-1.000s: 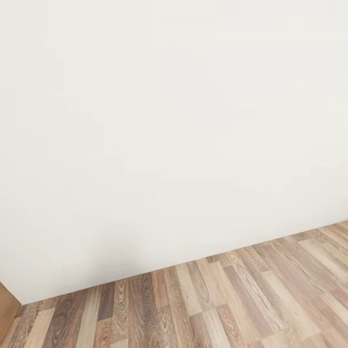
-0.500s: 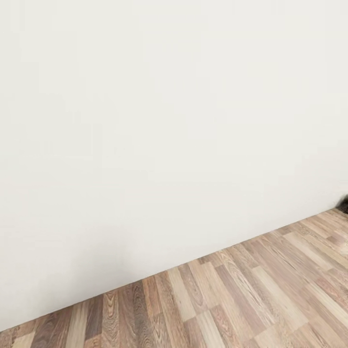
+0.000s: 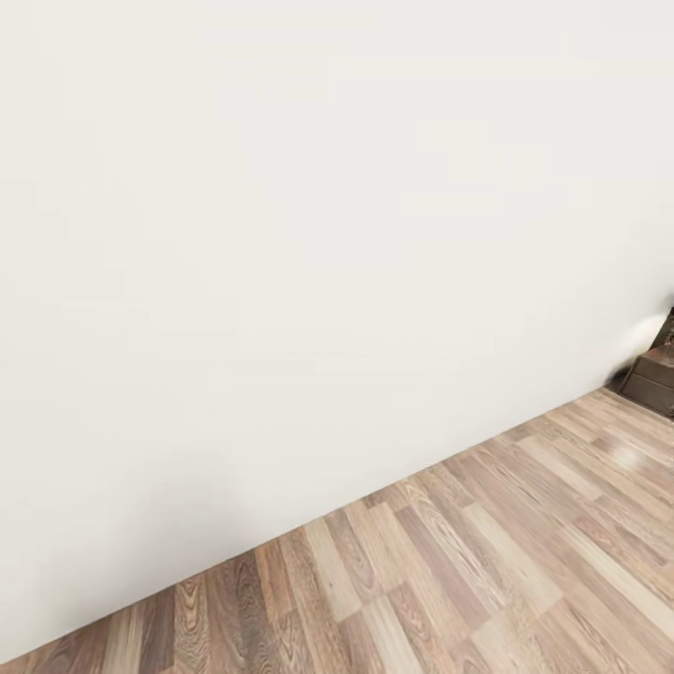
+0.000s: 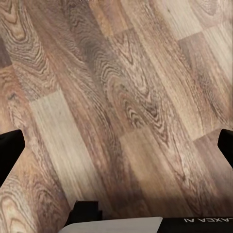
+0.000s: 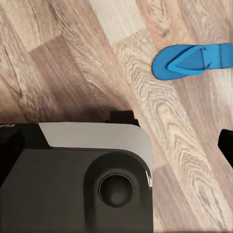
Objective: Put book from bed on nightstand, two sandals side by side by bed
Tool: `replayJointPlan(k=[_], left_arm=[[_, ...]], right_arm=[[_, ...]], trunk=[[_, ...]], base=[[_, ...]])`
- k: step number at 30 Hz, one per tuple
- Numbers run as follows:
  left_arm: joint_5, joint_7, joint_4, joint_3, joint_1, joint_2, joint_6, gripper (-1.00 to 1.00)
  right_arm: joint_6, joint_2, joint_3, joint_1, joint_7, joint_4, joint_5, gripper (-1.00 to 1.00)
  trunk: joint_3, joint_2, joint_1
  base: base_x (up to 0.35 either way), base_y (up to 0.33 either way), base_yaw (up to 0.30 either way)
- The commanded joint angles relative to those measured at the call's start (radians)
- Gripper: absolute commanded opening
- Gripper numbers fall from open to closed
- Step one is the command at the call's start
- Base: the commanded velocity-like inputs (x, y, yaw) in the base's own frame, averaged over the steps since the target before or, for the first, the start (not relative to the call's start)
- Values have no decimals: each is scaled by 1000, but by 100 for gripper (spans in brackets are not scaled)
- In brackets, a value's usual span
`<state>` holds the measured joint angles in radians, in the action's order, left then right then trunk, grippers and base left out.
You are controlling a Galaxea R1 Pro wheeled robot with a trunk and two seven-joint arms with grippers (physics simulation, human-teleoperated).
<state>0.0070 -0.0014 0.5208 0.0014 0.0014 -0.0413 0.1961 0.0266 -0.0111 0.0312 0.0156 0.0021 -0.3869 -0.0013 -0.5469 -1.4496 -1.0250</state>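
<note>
Transit phase, nothing in hand. Nearest, my left pincer (image 4: pixel 116 150) hangs over bare plank floor (image 4: pixel 121 97), its dark fingertips (image 4: pixel 9 153) spread wide and empty. My right pincer shows both fingertips (image 5: pixel 226 145), spread wide; a blue sandal (image 5: pixel 191 59) lies flat beyond the robot base (image 5: pixel 73 179). Farther, at three o'clock against the white wall (image 3: pixel 309 234), a dark-brown cabinet corner (image 3: pixel 655 374). I judge I must turn on toward the bed.

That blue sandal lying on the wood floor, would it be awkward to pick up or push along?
Probably light: the sandal looks thin and flat. Lying flat on the floor, it shouldn't roll or tip, and would likely slide if pushed. Its thin strap suggests some flex.
</note>
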Motion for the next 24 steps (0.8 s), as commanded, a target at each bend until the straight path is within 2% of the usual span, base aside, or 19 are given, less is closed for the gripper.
replayJointPlan(k=[1, 24], left_arm=[[1, 0, 1, 0, 0, 0, 2, 100], [1, 0, 0, 0, 0, 0, 2, 100]], right_arm=[[2, 0, 3, 0, 0, -1, 0, 100], [1, 0, 3, 1, 0, -1, 0, 100]], trunk=[[-1, 0, 0], [-1, 0, 0]], base=[[0, 0, -202], [0, 0, -202]])
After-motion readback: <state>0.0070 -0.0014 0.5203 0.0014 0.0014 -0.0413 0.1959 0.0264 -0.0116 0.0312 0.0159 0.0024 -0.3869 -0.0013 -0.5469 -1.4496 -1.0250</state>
